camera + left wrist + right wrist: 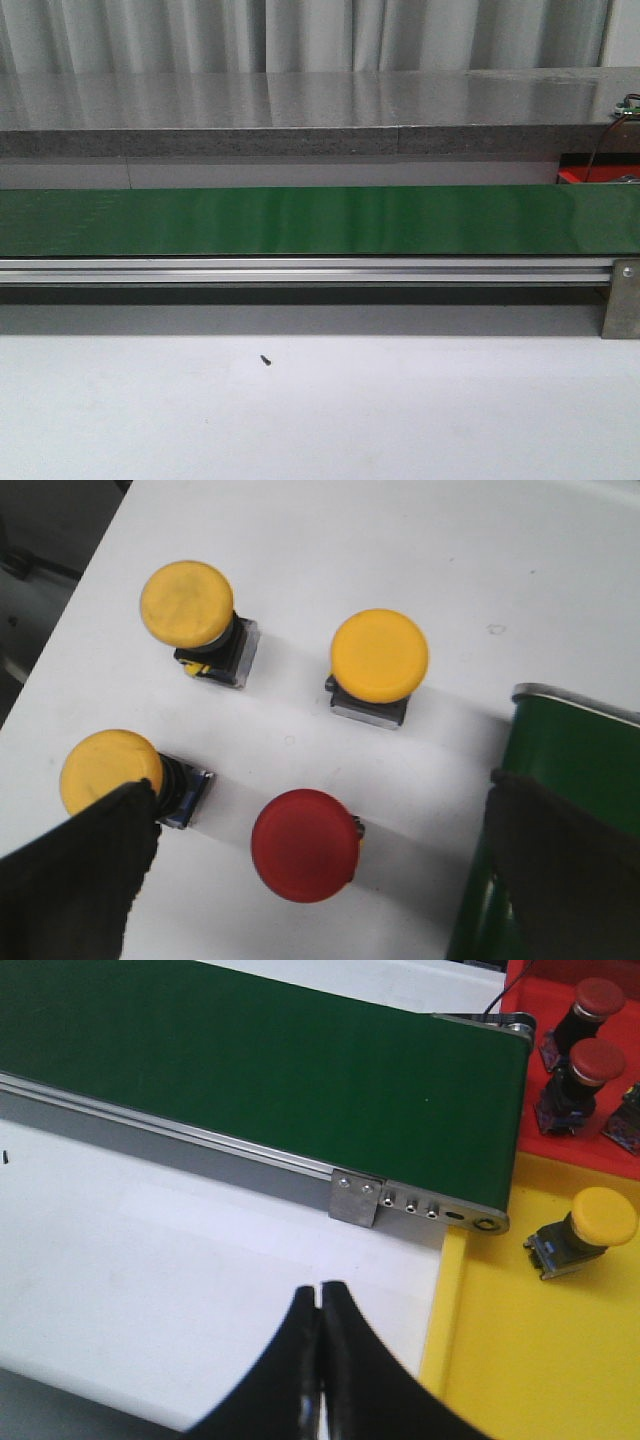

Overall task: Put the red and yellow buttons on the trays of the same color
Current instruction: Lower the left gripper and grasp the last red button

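In the left wrist view my left gripper (320,865) is open, its fingers wide apart above a red button (305,844) that stands on the white table between them. Three yellow buttons stand near it: one (108,771) beside the one finger, one (188,605) farther off, one (379,656) in the middle. In the right wrist view my right gripper (320,1305) is shut and empty over the white table. A yellow tray (520,1360) holds one yellow button (590,1228) standing upright. A red tray (560,1145) holds two red buttons (592,1068) and a third button, cut off by the picture's edge. No gripper shows in the front view.
A green conveyor belt (320,222) on an aluminium rail (300,270) crosses the table; its end shows beside my left gripper (570,780) and beside the trays (300,1090). A small black screw (266,360) lies on the white table. A grey shelf (300,110) runs behind.
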Controlling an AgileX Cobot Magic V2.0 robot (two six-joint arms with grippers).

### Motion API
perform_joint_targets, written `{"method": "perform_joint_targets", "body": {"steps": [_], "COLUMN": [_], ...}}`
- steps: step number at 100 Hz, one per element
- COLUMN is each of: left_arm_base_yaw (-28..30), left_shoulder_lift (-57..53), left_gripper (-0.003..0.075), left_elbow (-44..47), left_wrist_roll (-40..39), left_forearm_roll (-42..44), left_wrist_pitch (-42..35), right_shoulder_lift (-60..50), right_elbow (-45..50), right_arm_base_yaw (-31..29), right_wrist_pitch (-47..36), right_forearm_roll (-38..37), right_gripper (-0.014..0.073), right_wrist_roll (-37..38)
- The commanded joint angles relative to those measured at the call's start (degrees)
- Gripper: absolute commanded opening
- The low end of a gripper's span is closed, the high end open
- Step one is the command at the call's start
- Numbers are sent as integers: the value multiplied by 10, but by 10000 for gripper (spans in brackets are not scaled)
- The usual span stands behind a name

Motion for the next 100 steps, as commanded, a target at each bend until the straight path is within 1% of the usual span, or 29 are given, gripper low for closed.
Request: {"method": "perform_joint_targets", "body": {"steps": [1,24,48,61,100], "left_arm_base_yaw": [10,15,13,13,-5], "left_shoulder_lift": [-11,25,33,42,62], "left_gripper": [639,639,639,639,639], "left_elbow": [-19,-19,-19,-19,-19], "left_wrist_roll": [-8,-8,-8,-4,-3], "left_forearm_roll": [-2,-2,-5,-21,-21], "left_wrist_pitch": [-33,-43,-61,-59,-60], "right_shoulder_lift": [0,0,0,0,0], "right_elbow": [-14,-14,-14,-14,-14], "right_arm_base_yaw": [0,0,0,0,0], "right_wrist_pitch": [-30,-30,-30,-30,-30], "right_forearm_roll": [5,5,5,5,5], "right_gripper": [-68,-68,-68,-68,-68], "right_wrist_roll": [-5,-5,-5,-5,-5]}}
